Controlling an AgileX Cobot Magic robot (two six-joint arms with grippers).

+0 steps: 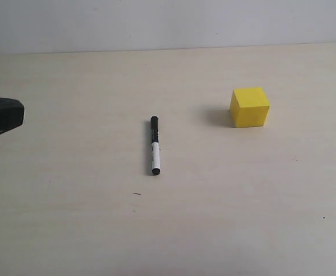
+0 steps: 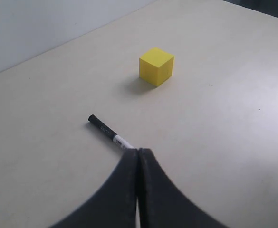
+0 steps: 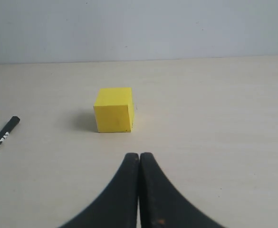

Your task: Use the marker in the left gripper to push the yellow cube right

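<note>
- Two small things lie on a pale wooden table (image 1: 70, 218) with a plain light wall (image 1: 156, 23) behind it: a marker (image 1: 154, 146) and a yellow cube (image 1: 250, 107).
- In the exterior view the marker lies flat near the centre of the table. It runs almost straight from twelve o'clock to six o'clock, with its black cap at the twelve o'clock end and its white barrel and small black tip at the six o'clock end.
- The marker lies loose on the table; nothing holds it.
- The cube sits at about two o'clock from the marker, well apart from it. It rests flat on one face, with a soft shadow on its nine o'clock side.
- A black part of the left arm (image 1: 1, 118) shows at the nine o'clock edge of the exterior view, well apart from the marker.
- The left gripper (image 2: 138, 152) has its two black fingers pressed together with nothing between them. In its wrist view the marker's white end is hidden behind the fingertips.
- The right gripper (image 3: 139, 155) also has its fingers pressed together and empty. The cube sits ahead of it, apart from the fingertips.
</note>
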